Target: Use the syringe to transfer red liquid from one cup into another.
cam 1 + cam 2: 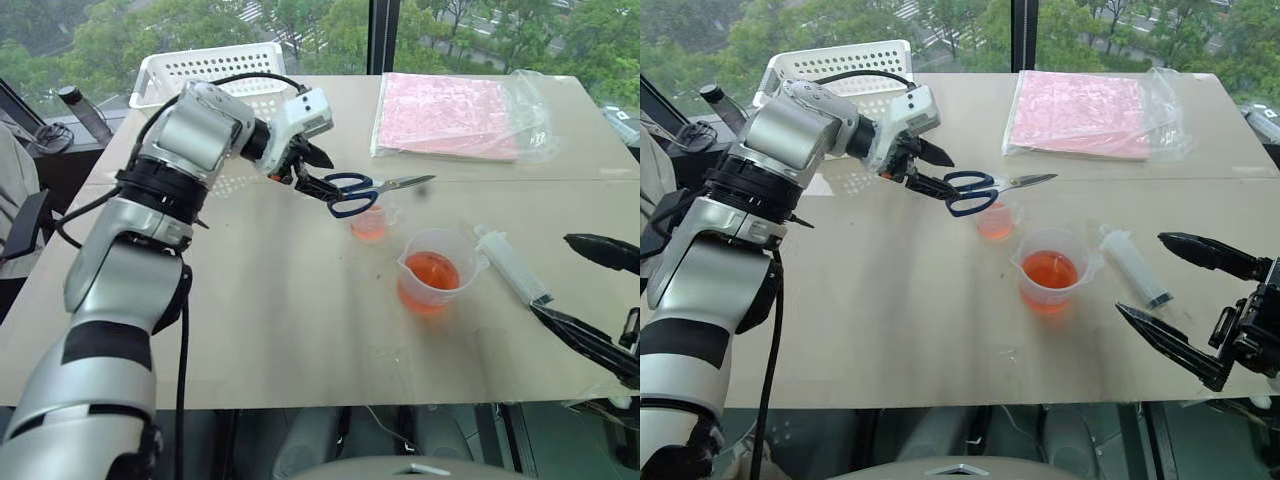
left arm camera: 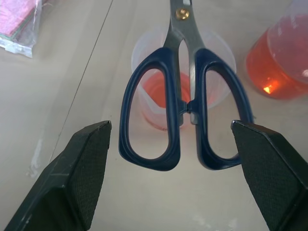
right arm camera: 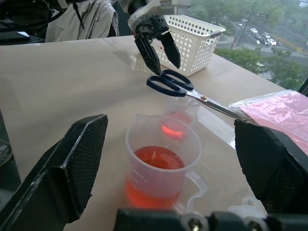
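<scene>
Left eye view takes in one table [image 1: 280, 320] carrying two clear cups, one syringe, one pair of scissors, one basket and one bag. The larger spouted beaker [image 1: 432, 280] stands upright near the middle of the table, and the red liquid [image 1: 432, 272] fills roughly its lower half. The small cup [image 1: 370, 225] stands just beyond it, toward the windows, with a shallow layer of the same red at its bottom. The syringe [image 1: 510, 262] lies flat on the table just to the right of the beaker, its barrel clear and its dark plunger seal toward the near end.

One pair of blue-handled scissors [image 1: 375, 188] is directly over the small cup, blades closed and pointing right; whether it rests on the rim cannot be told. The left gripper [image 1: 330, 178] is partly open, one finger on each side of the two handle loops, and holds the scissors by them.

The right gripper [image 1: 551, 274] is spread wide and empty, held well above the table.

A white perforated basket [image 1: 215, 65] sits at the far left, and a clear bag of pink sheets [image 1: 450, 115] at the far right.
</scene>
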### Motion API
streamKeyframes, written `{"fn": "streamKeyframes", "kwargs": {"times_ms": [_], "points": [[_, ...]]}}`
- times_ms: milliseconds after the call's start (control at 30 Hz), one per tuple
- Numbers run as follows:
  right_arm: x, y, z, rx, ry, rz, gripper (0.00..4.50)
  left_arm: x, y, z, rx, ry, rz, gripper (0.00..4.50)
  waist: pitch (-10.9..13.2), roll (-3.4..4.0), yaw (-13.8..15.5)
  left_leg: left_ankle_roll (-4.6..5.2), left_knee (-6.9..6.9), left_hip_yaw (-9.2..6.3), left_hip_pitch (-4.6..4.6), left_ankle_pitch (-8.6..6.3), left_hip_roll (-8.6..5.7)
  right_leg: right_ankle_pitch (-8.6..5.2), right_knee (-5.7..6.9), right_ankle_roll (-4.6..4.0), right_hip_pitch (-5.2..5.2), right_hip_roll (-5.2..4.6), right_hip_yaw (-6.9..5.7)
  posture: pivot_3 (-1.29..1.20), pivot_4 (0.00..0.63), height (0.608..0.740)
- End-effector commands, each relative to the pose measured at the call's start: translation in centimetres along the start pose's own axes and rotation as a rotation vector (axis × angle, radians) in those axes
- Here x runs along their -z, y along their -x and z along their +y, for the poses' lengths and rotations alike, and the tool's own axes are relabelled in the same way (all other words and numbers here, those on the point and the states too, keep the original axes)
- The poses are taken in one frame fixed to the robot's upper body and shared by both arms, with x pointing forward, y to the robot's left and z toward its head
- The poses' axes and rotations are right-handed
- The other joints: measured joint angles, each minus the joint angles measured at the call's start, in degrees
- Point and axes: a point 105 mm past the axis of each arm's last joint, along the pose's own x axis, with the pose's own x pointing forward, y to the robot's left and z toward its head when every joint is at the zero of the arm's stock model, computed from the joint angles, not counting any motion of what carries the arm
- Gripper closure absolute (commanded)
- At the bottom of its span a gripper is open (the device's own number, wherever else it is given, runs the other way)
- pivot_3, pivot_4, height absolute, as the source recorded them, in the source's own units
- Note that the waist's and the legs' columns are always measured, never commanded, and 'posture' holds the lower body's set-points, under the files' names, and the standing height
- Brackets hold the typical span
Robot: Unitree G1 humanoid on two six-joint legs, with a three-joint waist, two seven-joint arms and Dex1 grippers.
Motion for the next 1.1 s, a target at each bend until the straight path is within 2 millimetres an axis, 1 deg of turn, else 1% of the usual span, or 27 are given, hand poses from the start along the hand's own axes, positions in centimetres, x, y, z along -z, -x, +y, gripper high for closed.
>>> {"fn": "streamKeyframes", "kwargs": {"times_ms": [33, 433, 733, 867, 1100], "points": [[-0.7, 0.1, 0.2, 0.016, 0.033, -0.021, 0.00, -1.3, 0.7, 0.2, 0.011, -0.070, -0.013, 0.45, 0.0, -0.02, 0.0, 0.00, 0.01, 0.00, -0.01, 0.00, 0.00, 0.00, 0.01, 0.00, 0.00, 0.00, 0.00, 0.00, 0.150, 0.740], [-0.7, 0.1, 0.1, 0.017, 0.020, -0.012, 0.00, -1.5, 0.2, 0.2, 0.025, -0.093, -0.004, 0.45, 0.0, -0.04, -0.1, 0.00, 0.12, -0.04, -0.10, 0.00, 0.00, 0.00, 0.08, 0.00, -0.05, 0.02, -0.05, 0.00, 0.150, 0.740], [-0.7, 0.2, 0.2, 0.016, 0.014, -0.006, 0.00, -1.7, 0.0, -0.2, 0.042, -0.125, -0.010, 0.45, 0.0, -0.04, -0.1, 0.11, 0.82, -0.23, -0.51, -0.07, 0.01, 0.05, 0.20, 0.08, -0.13, 0.10, -0.23, 0.00, 0.150, 0.740], [-0.6, 0.2, 0.3, 0.019, 0.013, -0.004, 0.00, -1.9, 0.0, -0.3, 0.050, -0.155, -0.011, 0.45, 0.0, -0.04, -0.1, 0.12, 0.88, -0.23, -0.51, -0.07, 0.01, 0.08, 0.21, 0.12, -0.12, 0.10, -0.22, 0.00, 0.150, 0.740], [-0.5, 0.2, 0.4, 0.023, 0.009, 0.000, 0.00, -2.3, 0.2, -0.3, 0.051, -0.151, -0.026, 0.45, 0.0, -0.04, -0.1, 0.13, 0.88, -0.23, -0.52, -0.08, 0.01, 0.08, 0.22, 0.13, -0.12, 0.10, -0.22, 0.00, 0.150, 0.740]]}}
